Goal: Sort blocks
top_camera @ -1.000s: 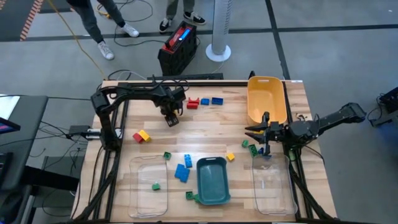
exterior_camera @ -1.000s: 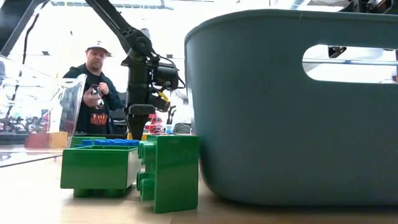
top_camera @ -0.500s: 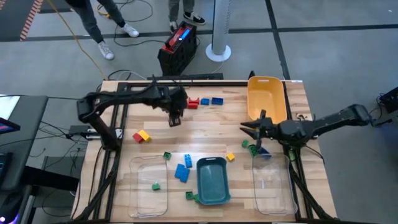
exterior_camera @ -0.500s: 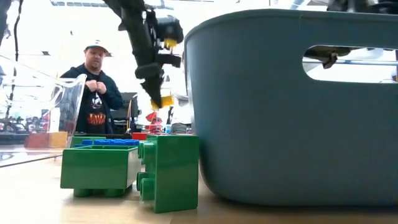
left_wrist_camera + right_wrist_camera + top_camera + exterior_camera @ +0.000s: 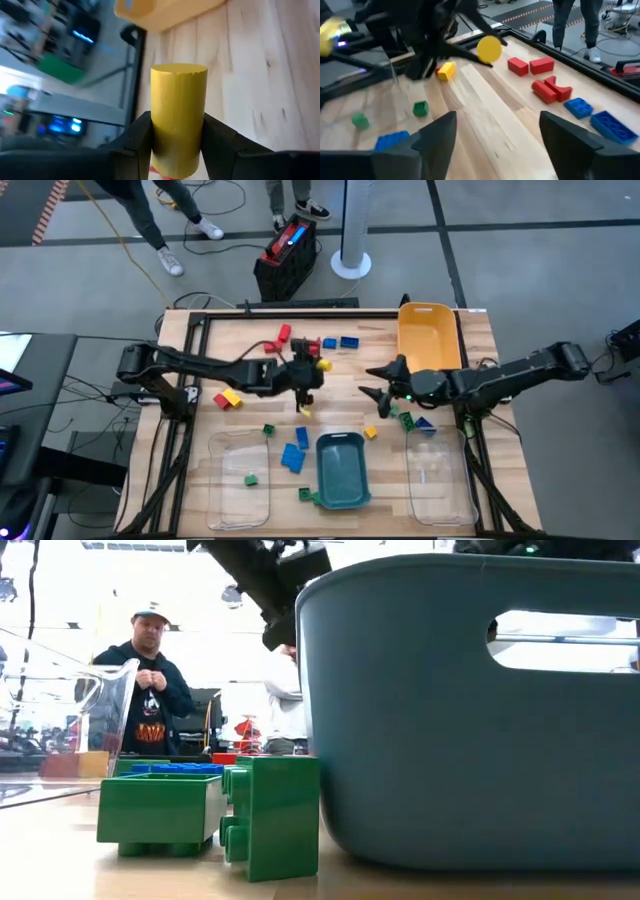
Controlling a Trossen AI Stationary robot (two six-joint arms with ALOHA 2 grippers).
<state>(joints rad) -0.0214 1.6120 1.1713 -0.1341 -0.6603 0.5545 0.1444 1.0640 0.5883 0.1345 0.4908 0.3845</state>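
Over the middle of the wooden table (image 5: 330, 385), the left gripper (image 5: 304, 380) is pinched on a small yellow plastic cylinder block (image 5: 178, 125), which lies between the two dark fingers (image 5: 132, 140) with its long axis running crosswise to them; held clear of the boards, the block lies between the far row of loose bricks and the teal plastic bin (image 5: 342, 470) nearer the front edge; the tall yellow plastic bin (image 5: 430, 338) stands well apart at the far right, beyond the other arm, and in my judgement is the matching destination, so the carry runs rightward across the table; the right gripper (image 5: 378, 392) hangs with fingers spread wide and holding nothing, near the left one and just beside a green brick (image 5: 407, 420) and a blue brick (image 5: 422, 425) by the clear plastic bin (image 5: 438, 480); of the two arms it is the nearer to those two; red bricks (image 5: 547, 87) and blue bricks (image 5: 597, 117) remain unsorted along the far side.
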